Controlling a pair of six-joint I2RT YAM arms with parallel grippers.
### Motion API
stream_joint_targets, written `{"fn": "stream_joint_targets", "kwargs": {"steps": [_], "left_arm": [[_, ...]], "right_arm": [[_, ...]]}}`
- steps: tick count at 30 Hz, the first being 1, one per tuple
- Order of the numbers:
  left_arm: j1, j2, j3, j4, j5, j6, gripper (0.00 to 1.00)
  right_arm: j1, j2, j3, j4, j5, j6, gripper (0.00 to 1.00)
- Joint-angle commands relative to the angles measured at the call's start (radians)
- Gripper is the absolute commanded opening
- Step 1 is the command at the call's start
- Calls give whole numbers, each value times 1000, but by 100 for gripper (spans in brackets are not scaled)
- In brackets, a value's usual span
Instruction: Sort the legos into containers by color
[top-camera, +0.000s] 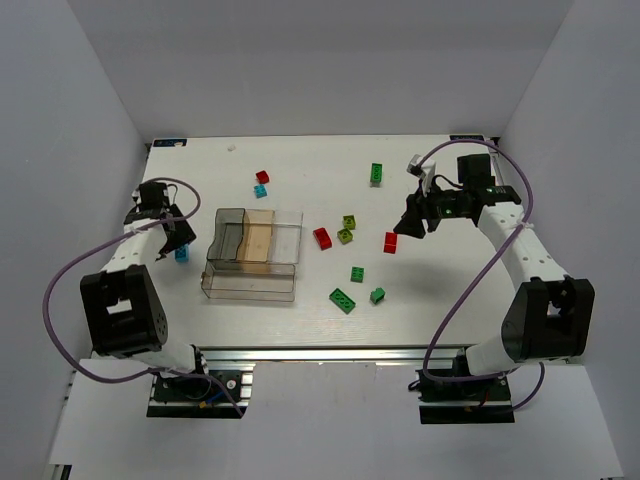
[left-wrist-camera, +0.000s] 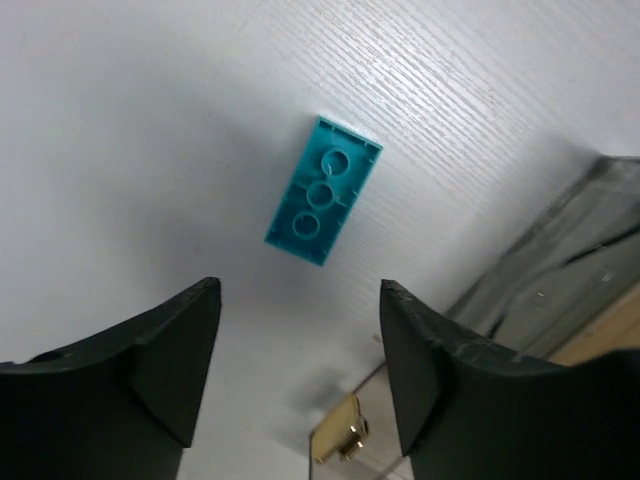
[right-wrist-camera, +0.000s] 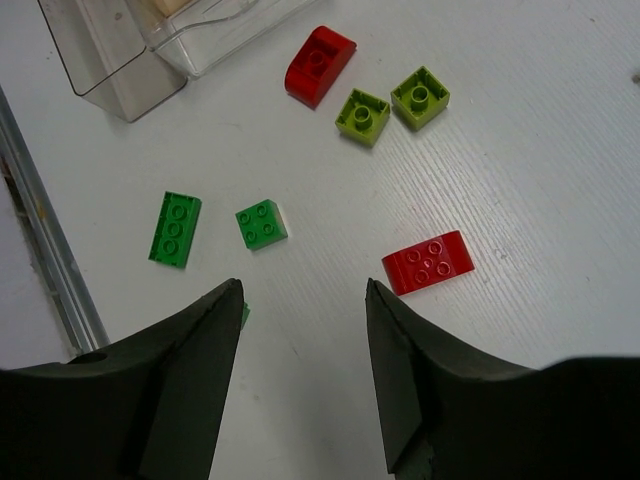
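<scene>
Left gripper (left-wrist-camera: 298, 330) wide open over cyan brick (left-wrist-camera: 323, 190), right gripper (right-wrist-camera: 303, 310) open, apparently empty

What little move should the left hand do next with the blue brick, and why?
Probably ease the left hand forward a bit and lower it over the cyan brick. The hand is open and empty. The brick lies flat on the table just ahead of the hand, untouched, so closing right here would likely catch nothing.

no readable text, label or number shows anywhere.
</scene>
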Motion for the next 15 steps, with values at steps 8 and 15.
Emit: {"fn": "stream_joint_targets", "kwargs": {"steps": [8, 15], "left_arm": [[55, 201, 75, 139, 147, 197, 85], [86, 289, 105, 144, 165, 217, 67]], "right_arm": [[7, 17, 4, 19, 39, 19, 60], [5, 37, 22, 14, 33, 45, 61]]}}
